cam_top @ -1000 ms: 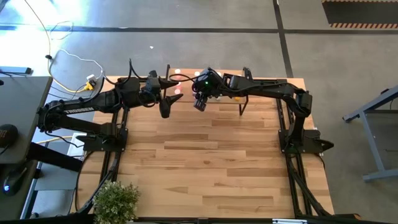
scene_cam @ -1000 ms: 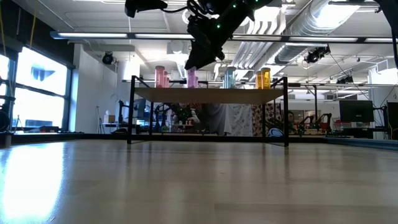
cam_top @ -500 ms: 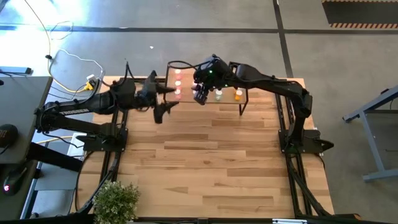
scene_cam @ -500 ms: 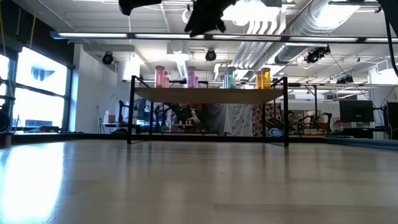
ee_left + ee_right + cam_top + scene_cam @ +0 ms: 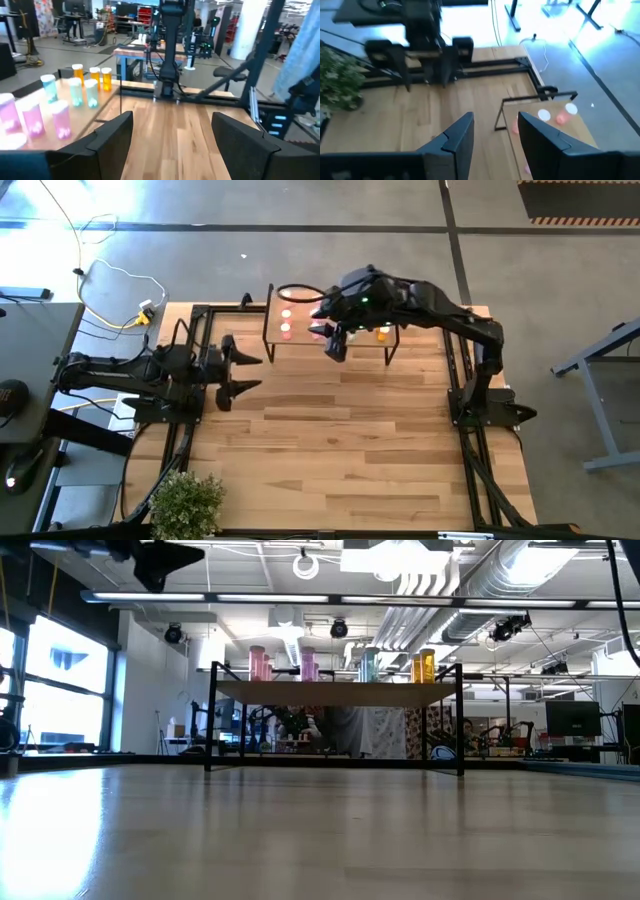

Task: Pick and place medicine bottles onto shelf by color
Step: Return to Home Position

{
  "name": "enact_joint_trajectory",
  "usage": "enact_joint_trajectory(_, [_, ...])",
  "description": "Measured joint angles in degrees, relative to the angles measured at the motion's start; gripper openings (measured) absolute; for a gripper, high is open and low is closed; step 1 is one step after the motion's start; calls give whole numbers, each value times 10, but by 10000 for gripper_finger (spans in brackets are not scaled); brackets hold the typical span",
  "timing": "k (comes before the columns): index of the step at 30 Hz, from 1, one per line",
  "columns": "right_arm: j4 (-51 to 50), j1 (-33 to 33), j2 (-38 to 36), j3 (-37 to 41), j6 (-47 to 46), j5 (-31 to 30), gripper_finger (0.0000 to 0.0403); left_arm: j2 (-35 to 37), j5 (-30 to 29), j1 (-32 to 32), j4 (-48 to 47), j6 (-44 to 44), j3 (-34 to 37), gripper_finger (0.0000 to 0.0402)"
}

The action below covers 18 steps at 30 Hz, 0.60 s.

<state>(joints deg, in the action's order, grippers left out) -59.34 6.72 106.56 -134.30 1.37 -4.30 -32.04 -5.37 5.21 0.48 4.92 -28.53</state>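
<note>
The plank table (image 5: 330, 450) is sitting in a bright workshop with ducts overhead. The shelf (image 5: 335, 692) is carrying the medicine bottles (image 5: 75, 92) (grouped pink, teal, orange). The left gripper (image 5: 248, 373) is hanging over the table's left side, fingers spread and empty. The right gripper (image 5: 336, 346) is hovering over the shelf, fingers parted, holding nothing.

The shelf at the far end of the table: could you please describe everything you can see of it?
The shelf is a thin light-wood board on slim black metal legs, standing level at the far end of the table. Upright on it stand pink medicine bottles, teal medicine bottles and orange medicine bottles, grouped by colour. Seen from above, the right gripper hangs over its middle, open.
</note>
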Motion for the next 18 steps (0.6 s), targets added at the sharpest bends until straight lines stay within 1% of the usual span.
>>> enact_joint_trajectory(1, [-4, -1, -2, -8, 0, 0, 145, 15, 0, -4, 5, 0, 17, 260])
enact_joint_trajectory(4, [1, -1, -40, 17, -7, -3, 145, 65, 0, -12, 40, 7, 72, 260])
enact_joint_trajectory(8, [-19, 3, -89, 20, -29, -41, 145, 126, 0, -12, 98, 31, 144, 260])
enact_joint_trajectory(14, [-49, -8, -154, 20, -25, -47, 145, 206, -3, -11, 105, 71, 221, 260])
enact_joint_trajectory(16, [-74, -16, -177, 20, -25, -69, 145, 228, -3, -11, 107, 84, 244, 260])
enact_joint_trajectory(18, [-116, -29, -197, 20, -31, -111, 145, 245, -9, -11, 119, 96, 264, 260])
